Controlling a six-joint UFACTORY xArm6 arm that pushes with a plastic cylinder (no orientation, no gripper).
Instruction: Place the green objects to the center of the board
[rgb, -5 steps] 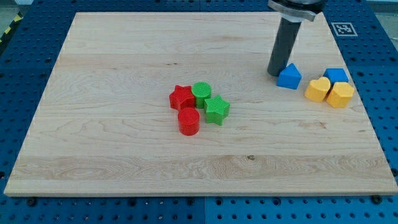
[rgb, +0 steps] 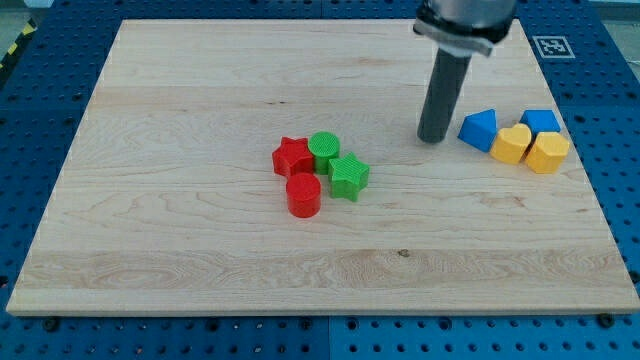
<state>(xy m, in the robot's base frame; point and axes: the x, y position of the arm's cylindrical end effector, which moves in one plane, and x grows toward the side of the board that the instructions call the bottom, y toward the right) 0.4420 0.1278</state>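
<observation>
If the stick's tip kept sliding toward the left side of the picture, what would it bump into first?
Probably nothing soon: my tip has bare board to its left. The green cylinder and green star sit slightly lower, so it might just clip the cylinder or miss.

The wooden desk (rgb: 200, 90) carries two clusters. Near its middle sit a red star (rgb: 291, 156), a green cylinder (rgb: 324, 148), a green star (rgb: 349, 176) and a red cylinder (rgb: 303, 194), bunched together. At the view's right lie a blue wedge-like block (rgb: 479, 129), a blue block (rgb: 541, 122) and two yellow blocks (rgb: 514, 144) (rgb: 547, 152).

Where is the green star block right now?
The green star block sits near the board's centre, touching the green cylinder above-left and beside the red cylinder.
</observation>
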